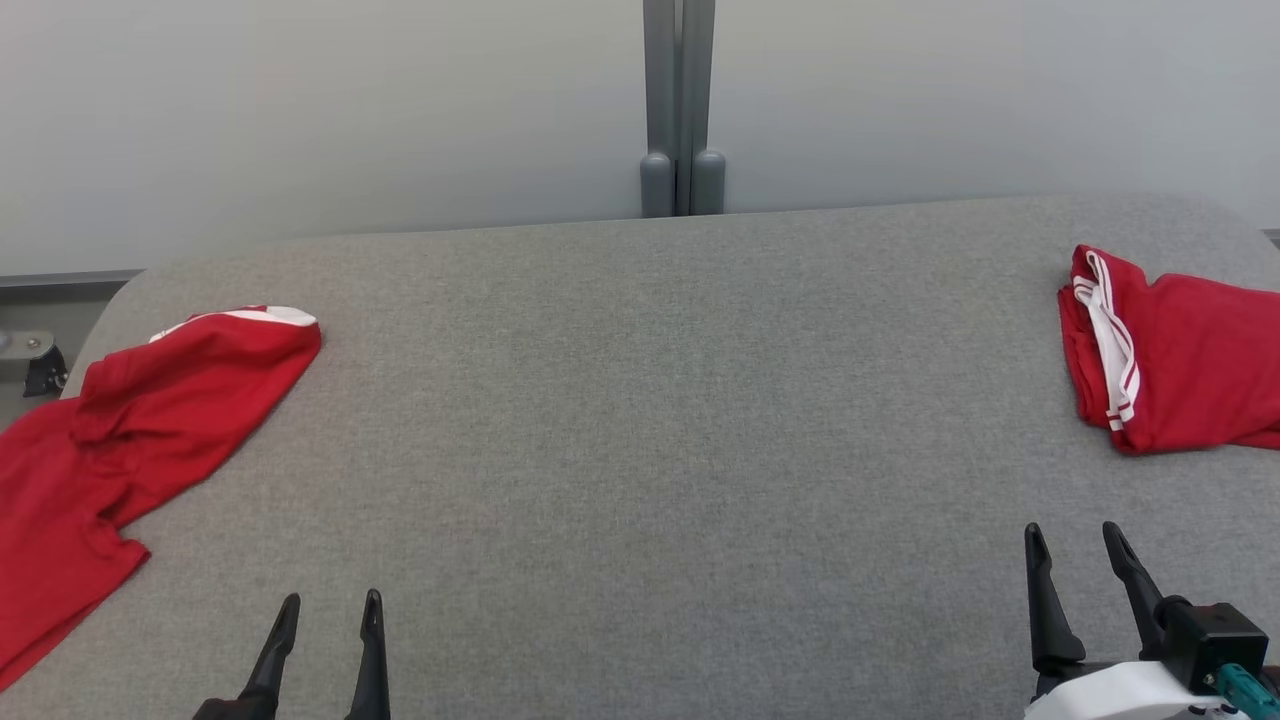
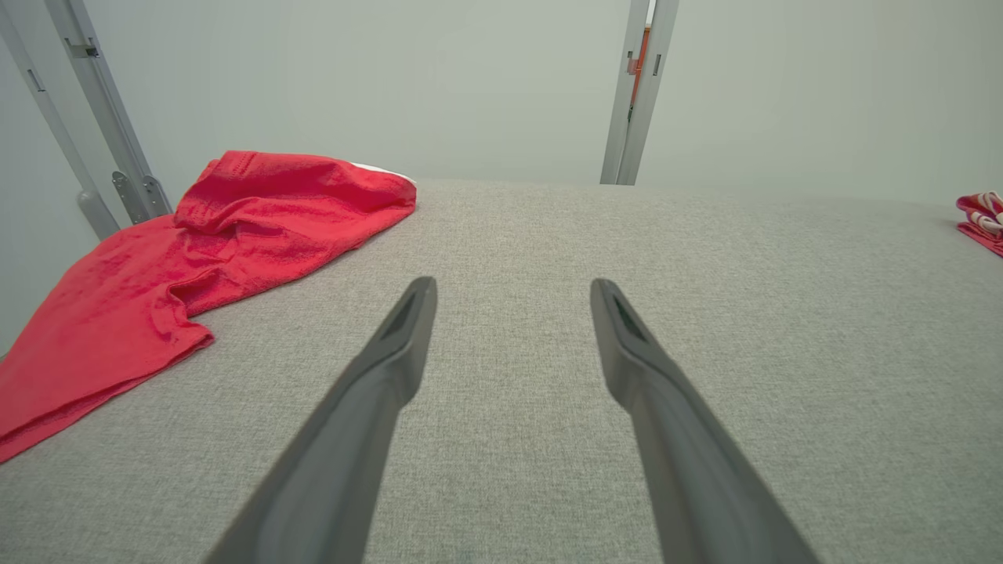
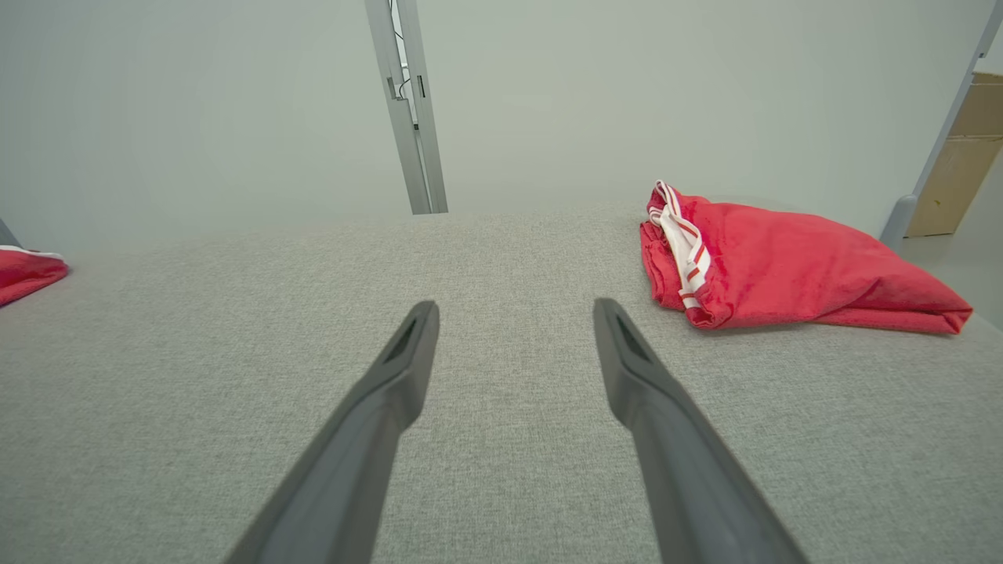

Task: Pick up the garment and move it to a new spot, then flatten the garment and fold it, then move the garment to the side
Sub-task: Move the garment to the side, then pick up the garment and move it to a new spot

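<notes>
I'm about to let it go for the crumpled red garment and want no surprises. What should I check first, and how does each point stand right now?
1. Left gripper open and empty: ok.
2. Right gripper open and empty: ok.
3. Loose red garment in plain sight, nothing on it: ok.
4. Garment lying wholly on the table: not ok, its near part seems to run over the left edge.
5. Bare cloth in the middle of the table to lay it flat: ok.
6. Folded red garment out of the way, at the far right: ok.
</notes>
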`<state>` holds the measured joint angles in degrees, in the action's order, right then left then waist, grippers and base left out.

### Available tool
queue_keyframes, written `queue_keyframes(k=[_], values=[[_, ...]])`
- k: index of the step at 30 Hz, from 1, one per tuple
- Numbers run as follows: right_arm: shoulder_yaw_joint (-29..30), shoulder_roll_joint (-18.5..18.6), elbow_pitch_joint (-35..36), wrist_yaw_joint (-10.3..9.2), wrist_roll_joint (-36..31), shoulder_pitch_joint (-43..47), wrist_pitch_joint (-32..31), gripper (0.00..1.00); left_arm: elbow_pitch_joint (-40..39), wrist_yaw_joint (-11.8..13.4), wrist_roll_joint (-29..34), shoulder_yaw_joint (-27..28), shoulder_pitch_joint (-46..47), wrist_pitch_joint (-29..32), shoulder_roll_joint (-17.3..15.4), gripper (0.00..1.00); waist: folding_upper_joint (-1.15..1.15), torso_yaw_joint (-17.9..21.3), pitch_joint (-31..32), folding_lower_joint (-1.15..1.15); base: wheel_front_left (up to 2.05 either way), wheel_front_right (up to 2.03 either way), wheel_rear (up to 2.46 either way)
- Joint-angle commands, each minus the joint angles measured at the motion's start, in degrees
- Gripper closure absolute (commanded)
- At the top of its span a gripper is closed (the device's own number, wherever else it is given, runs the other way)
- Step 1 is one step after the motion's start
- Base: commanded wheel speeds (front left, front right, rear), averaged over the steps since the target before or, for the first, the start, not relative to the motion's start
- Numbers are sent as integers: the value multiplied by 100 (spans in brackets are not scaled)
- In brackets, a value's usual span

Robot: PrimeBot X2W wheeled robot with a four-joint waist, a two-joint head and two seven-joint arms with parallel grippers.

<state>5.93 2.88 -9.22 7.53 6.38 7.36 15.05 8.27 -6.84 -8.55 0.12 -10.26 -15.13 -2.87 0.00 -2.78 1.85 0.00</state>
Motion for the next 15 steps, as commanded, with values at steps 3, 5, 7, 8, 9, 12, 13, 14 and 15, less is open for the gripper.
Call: queue_keyframes(k=[3, 5, 7, 8, 9, 12, 13, 14, 15], values=[[6, 4, -14, -8, 29, 26, 16, 0, 17, -24, 11, 24, 9, -1, -6, 0, 0, 0, -6, 0, 0, 0, 0], [21, 4, -16, -8, 38, 33, 16, 0, 27, -30, 23, 34, 20, -1, -6, 0, 0, -8, -7, 0, 0, 0, 0], [33, 3, -20, -9, 47, 49, 16, 0, 35, -40, 28, 40, 26, -1, -6, 0, 0, -20, -7, 0, 0, 0, 0], [39, 3, -24, -8, 52, 57, 17, 0, 35, -45, 27, 39, 27, -1, -6, 0, 0, -27, -7, 0, 0, 0, 0], [36, 3, -30, -8, 50, 65, 17, 0, 38, -47, 27, 36, 28, -1, -6, 0, 0, -34, -7, 0, 0, 0, 0], [35, 3, -34, -8, 54, 77, 17, 0, 51, -54, 31, 5, 48, -1, -6, 0, 0, -85, -4, 0, 0, 0, 0], [38, 3, -30, -8, 57, 78, 16, 0, 53, -56, 31, -3, 63, -1, -6, 0, 0, -114, -1, 0, 0, 0, 0], [26, 4, -25, -8, 60, 81, 16, 0, 55, -58, 31, -9, 70, -2, -6, 0, 0, -146, 7, 0, 0, 0, 0], [13, 3, -18, -8, 60, 98, 17, 0, 57, -60, 39, -20, 81, -1, -6, 0, 0, -202, 11, 0, 0, 0, 0]])
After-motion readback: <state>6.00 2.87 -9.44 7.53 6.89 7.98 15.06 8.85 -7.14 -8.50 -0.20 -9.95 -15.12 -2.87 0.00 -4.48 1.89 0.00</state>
